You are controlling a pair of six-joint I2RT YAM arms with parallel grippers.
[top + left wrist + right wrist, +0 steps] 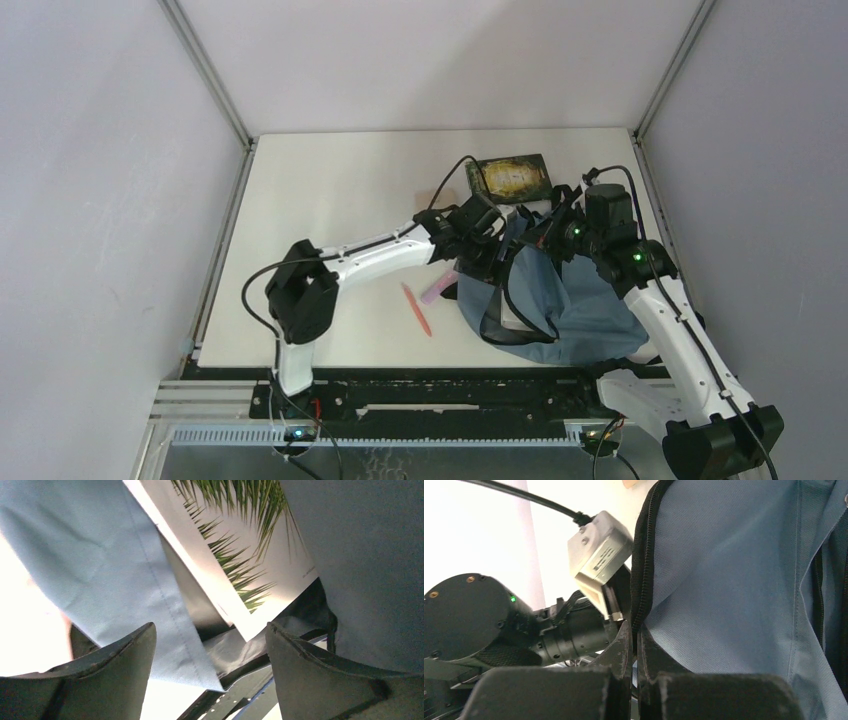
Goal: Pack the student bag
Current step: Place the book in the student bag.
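The student bag [575, 300], dusty blue with black zipper trim, lies at the table's right with its mouth facing left. My right gripper [636, 632] is shut on the bag's black zipper edge [644, 565] and holds the flap up [545, 232]. My left gripper [210, 635] is open at the bag's mouth [488, 248], with its fingers wide apart. Beyond them stands a white book with a palm-leaf print [235, 555], set between blue fabric walls [110, 565]. The edge of a fabric flap hangs in front of the left finger [125, 660].
A dark green book [513, 177] lies on the table behind the bag. A pink pen [437, 288] and an orange pen [416, 308] lie left of the bag. The left arm's wrist [574, 630] sits close beside my right gripper.
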